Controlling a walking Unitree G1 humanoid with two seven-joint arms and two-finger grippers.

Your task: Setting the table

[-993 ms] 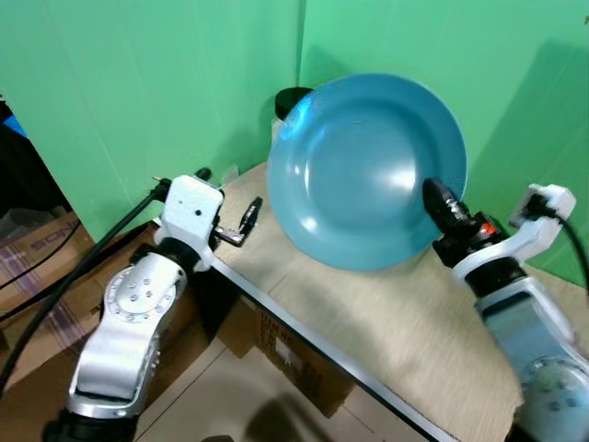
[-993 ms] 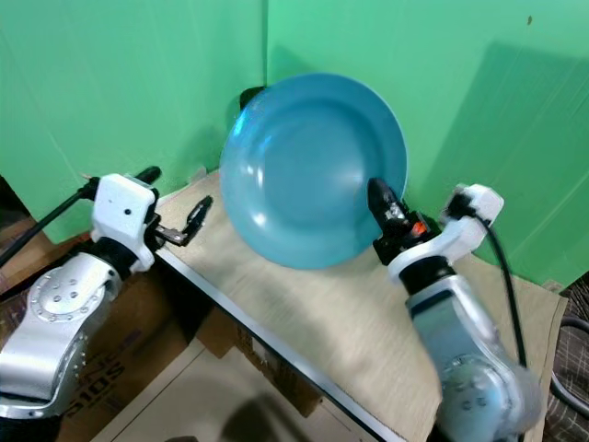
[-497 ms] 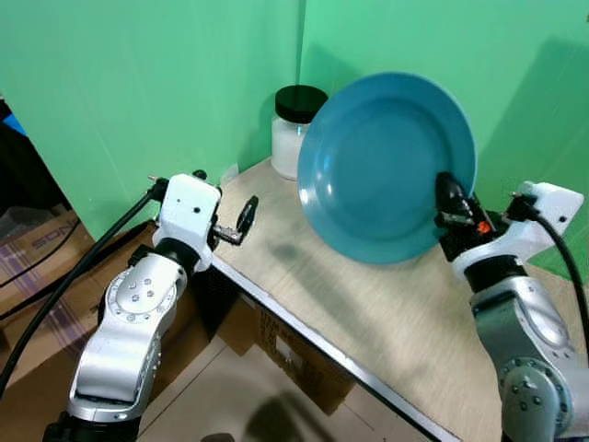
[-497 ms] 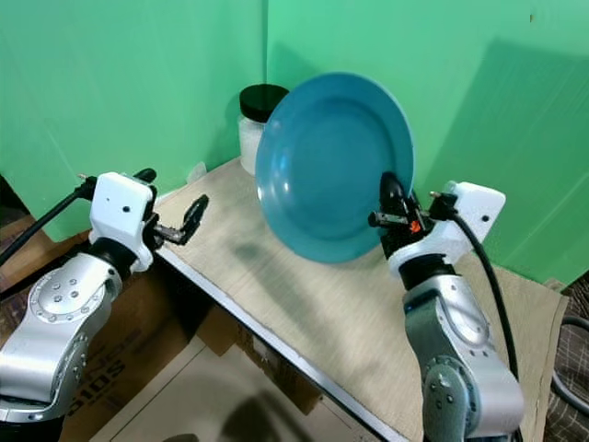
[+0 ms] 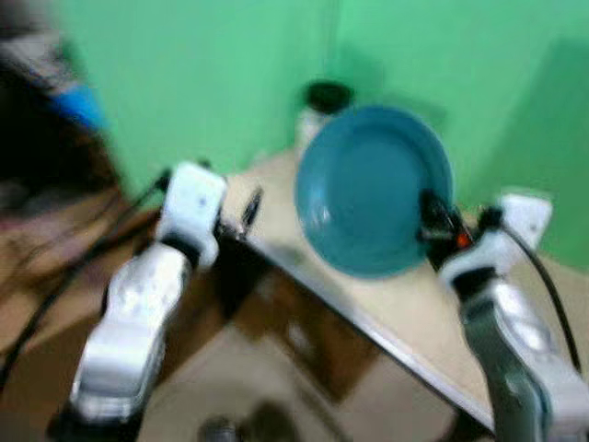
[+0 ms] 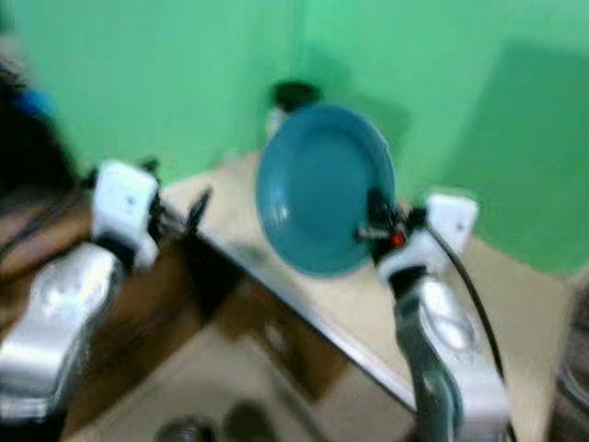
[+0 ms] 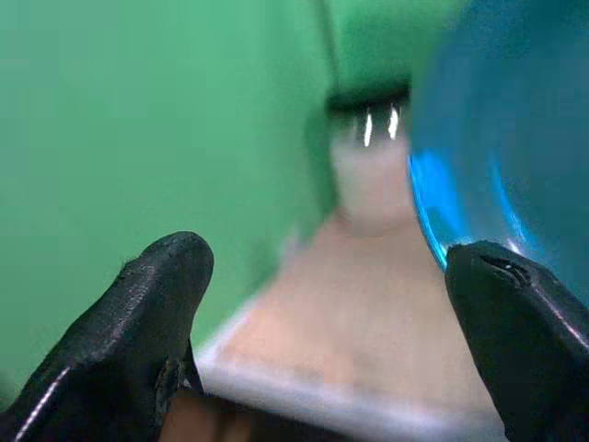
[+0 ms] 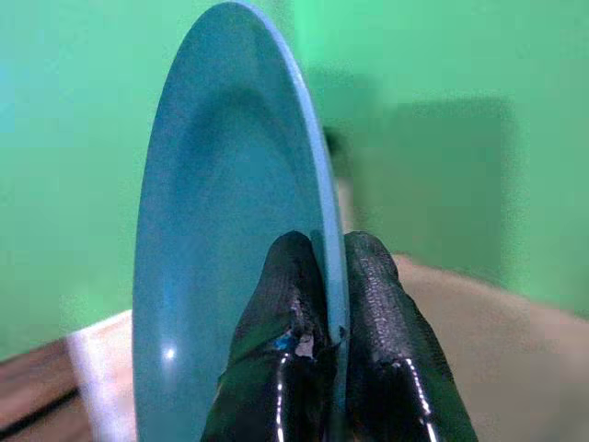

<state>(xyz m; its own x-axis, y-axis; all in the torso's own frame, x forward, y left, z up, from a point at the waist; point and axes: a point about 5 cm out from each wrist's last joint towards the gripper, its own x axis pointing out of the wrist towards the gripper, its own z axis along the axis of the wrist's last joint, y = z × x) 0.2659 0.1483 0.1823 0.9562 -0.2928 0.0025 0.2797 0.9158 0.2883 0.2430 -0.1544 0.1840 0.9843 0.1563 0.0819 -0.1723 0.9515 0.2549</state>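
Blur smeared both head views, so I took fine detail from the wrist cameras. Nearest me, the left gripper [image 7: 331, 341] stood with its fingers [image 7: 138, 341] spread wide and nothing between them, hovering at the near left edge of the table [image 5: 405, 304]. The right gripper [image 8: 324, 322] was clamped on the rim of the blue plate [image 5: 373, 189], one finger [image 8: 281, 331] on the face and the other on the back. I held the plate nearly on edge, lifted above the wooden top rather than resting on it. Behind it, in the corner against the green wall [image 5: 212, 83], stood a white jar [image 7: 373, 170] with a dark lid.

Risks, as I judged them:
- Pinch covered only a small patch of rim; a smooth plate held upright could pivot or slip out and drop onto the table or over its edge.
- Swinging the plate flat could clip the jar, which sat close behind it.
- Blurred head views meant poor depth judgement for the set-down.
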